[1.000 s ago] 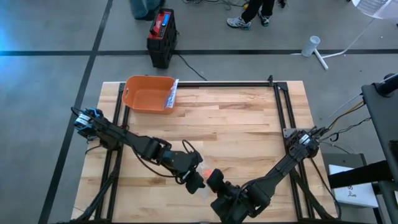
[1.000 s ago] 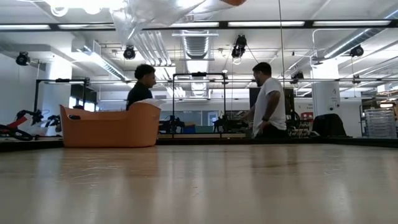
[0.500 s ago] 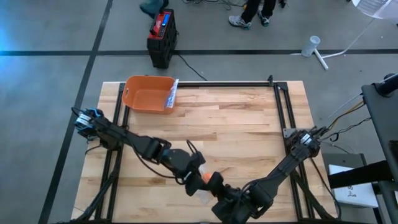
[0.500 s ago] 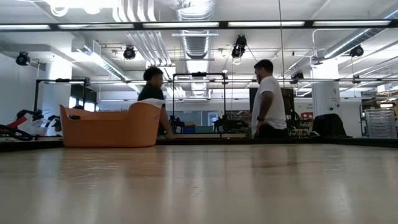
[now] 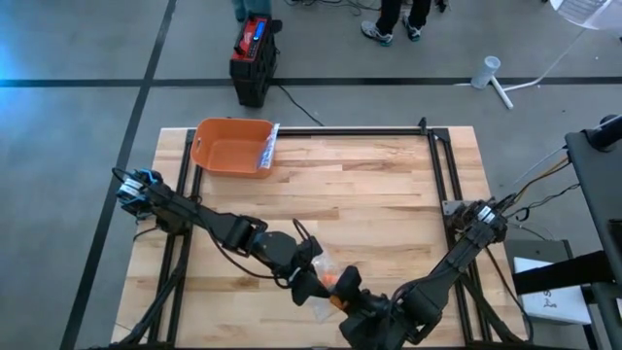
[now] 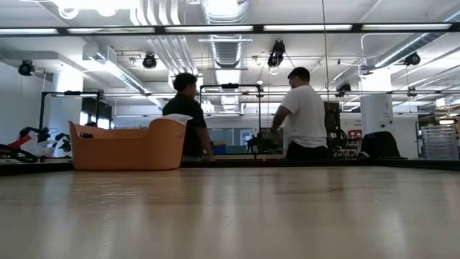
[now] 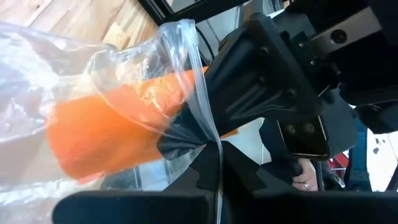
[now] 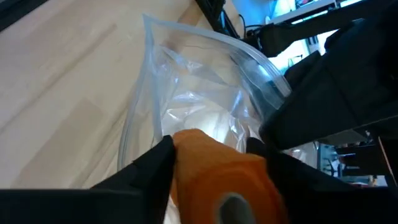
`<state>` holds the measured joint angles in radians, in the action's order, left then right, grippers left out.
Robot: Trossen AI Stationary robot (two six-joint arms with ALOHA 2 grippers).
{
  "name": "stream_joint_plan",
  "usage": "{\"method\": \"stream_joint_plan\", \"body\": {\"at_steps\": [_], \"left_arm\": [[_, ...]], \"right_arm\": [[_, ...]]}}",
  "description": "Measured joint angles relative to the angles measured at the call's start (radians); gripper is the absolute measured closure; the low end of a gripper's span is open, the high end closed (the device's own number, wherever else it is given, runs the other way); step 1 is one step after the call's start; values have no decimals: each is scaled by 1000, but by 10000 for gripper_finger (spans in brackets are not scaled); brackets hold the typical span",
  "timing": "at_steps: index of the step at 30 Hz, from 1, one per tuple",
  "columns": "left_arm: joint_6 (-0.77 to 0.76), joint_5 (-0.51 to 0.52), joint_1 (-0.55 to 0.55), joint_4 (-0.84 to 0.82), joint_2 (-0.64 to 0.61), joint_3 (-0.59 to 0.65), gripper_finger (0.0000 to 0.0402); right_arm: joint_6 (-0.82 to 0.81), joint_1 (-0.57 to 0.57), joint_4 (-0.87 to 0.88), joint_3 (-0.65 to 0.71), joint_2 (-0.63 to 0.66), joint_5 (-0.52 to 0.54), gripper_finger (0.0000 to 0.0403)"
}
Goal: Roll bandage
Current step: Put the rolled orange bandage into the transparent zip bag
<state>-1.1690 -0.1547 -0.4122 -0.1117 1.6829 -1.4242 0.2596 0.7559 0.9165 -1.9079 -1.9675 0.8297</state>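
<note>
Meeting near the worktop's front edge, the left gripper is clamped on 1 clear plastic zip bag, while the right gripper, fingers apart, flanks 1 orange rolled bandage at the bag's mouth. The wrist views and the high view show this; the low view shows 1 orange tub and 2 people.

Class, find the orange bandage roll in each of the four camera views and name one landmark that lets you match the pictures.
High view: orange bandage roll near the table's front edge, between both grippers.
Low view: not in it.
Left wrist view: the roll fills the middle-left, inside the clear plastic bag.
Right wrist view: the roll lies bottom centre, at the bag's mouth.
Shared landmark: the clear plastic bag, seen in all three.
</note>
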Motion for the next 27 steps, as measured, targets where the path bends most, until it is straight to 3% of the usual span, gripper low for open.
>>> {"method": "stream_joint_plan", "body": {"at_steps": [10, 21, 27], "left_arm": [[0, 7, -1, -9, -1, -1, 402], [-3, 10, 25, -74, -3, 2, 401], [55, -41, 142, -177, -69, 2, 402]], "right_arm": [[-49, 35, -4, 2, 63, -1, 145], [-197, 72, 22, 4, 214, 6, 133], [-302, 94, 77, 3, 275, -1, 142]]}}
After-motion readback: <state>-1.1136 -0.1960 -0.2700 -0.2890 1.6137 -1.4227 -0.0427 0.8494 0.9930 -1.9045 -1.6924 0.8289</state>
